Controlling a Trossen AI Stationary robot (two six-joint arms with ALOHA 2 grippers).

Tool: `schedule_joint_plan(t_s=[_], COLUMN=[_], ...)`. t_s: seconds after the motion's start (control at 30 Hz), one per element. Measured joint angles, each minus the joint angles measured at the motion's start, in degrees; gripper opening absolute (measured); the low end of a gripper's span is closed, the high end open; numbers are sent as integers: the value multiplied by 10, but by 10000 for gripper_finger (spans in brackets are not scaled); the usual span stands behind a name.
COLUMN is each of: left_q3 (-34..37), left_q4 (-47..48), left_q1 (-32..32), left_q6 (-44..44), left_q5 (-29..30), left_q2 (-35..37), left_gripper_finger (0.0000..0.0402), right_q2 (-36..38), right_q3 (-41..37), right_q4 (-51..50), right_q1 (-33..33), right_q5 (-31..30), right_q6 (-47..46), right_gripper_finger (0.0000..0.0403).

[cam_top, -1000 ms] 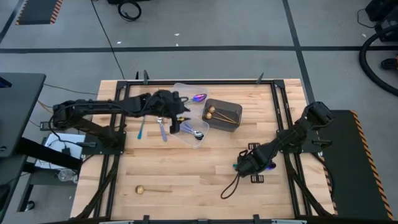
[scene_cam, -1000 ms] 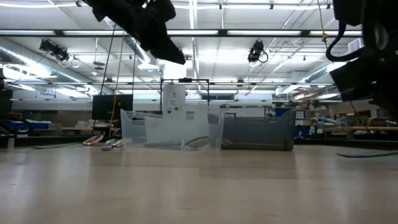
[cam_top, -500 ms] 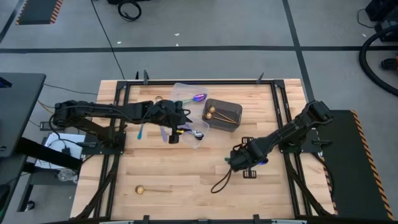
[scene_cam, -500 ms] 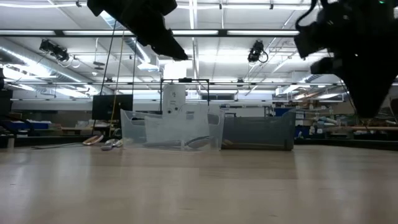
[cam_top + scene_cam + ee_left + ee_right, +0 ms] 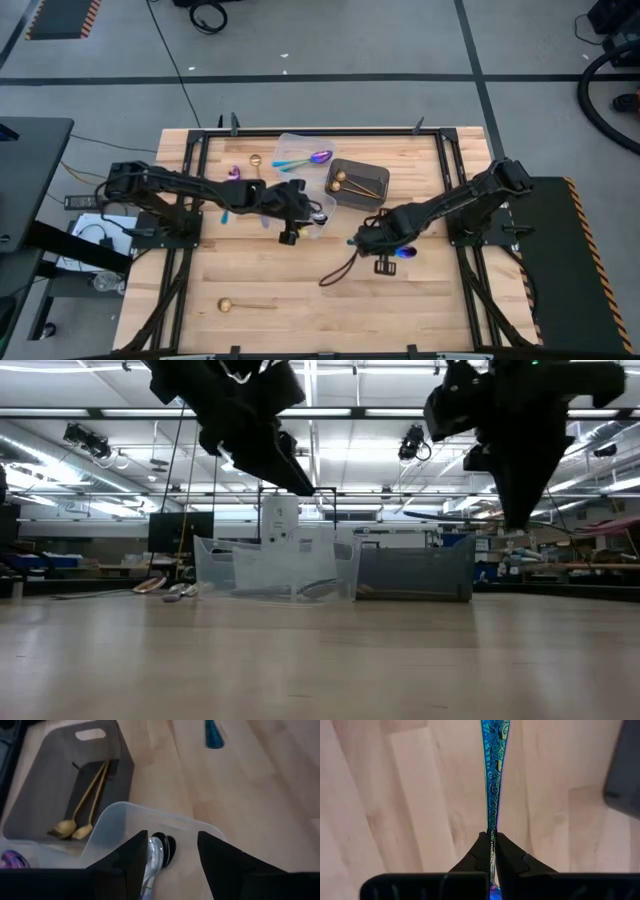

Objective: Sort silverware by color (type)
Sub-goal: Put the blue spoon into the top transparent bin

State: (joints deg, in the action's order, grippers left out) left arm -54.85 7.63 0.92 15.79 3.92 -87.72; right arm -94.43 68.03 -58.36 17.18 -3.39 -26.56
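My right gripper (image 5: 368, 240) (image 5: 491, 837) is over the middle of the table, shut on an iridescent blue-purple spoon (image 5: 493, 775). My left gripper (image 5: 300, 213) (image 5: 172, 840) is open above the near clear tub (image 5: 150, 817). A silver spoon (image 5: 152, 855) lies in that tub below the fingers. The far clear tub (image 5: 290, 145) holds an iridescent spoon (image 5: 312, 158). Two gold spoons (image 5: 75, 826) lie in the dark bin (image 5: 358, 184). A gold spoon (image 5: 243, 304) lies on the near table, and other spoons (image 5: 240, 168) lie left of the tubs. My right gripper pinches the iridescent spoon between its two fingers at the thin neck of the handle (image 5: 491, 827). The patterned handle sticks straight out ahead of the fingers, toward the table's left. The bowl (image 5: 405, 253) shows behind the fingers. The spoon is lifted clear of the table.
Black rails (image 5: 455, 200) run along the table's left and right sides. A dark cable (image 5: 338, 272) hangs from the right arm onto the wood. Bare wood lies across the near half of the table (image 5: 320, 310).
My right gripper has carried the spoon from the table's right side toward the middle and slightly toward the far edge. My left gripper has moved toward the table's right and near edge, from beside the far tub to over the near clear tub.
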Motion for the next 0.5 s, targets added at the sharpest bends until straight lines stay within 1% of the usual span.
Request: schedule_joint_plan(t_s=[0.23,0.3,0.4,0.5], left_q3=[0,-1,0,0], left_q4=[-32,-50,-46,-50], left_q1=[45,58,76,88], left_q6=[81,108,145,170], left_q5=[82,114,162,183], left_q2=[-24,-31,-32,-32], left_gripper_finger=[181,181,179,173], right_q2=[0,0,0,0], right_q3=[4,4,4,4], right_q4=[22,41,75,113], right_q1=[-49,-63,-82,-98], right_q5=[50,70,105,139], right_q6=[2,9,20,36], right_gripper_finger=[14,14,15,15])
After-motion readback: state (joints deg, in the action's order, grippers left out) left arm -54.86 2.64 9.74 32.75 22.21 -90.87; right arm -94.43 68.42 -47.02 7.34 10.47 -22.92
